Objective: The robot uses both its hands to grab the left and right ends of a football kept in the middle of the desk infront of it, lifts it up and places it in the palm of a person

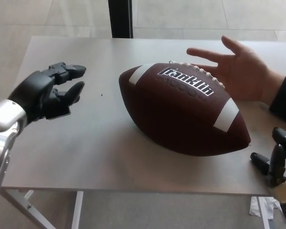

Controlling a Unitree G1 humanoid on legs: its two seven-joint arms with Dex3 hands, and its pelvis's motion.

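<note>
A brown football (183, 109) with white stripes and "Franklin" lettering lies on the grey desk (86, 143), its long axis running from back left to front right. My left hand (50, 95) hovers open to the left of the ball, fingers apart and pointing toward it, a clear gap between them. My right hand (278, 161) is at the desk's front right edge, just past the ball's right tip, fingers apart and holding nothing. A person's open palm (240, 71) rests on the desk behind the ball's right half, fingers spread toward the laces.
A dark sleeve (282, 98) covers the person's arm at the right edge. A black post (120, 18) stands behind the desk. White desk legs (26, 202) show below the front edge, and crumpled white paper (267, 207) lies on the floor at lower right.
</note>
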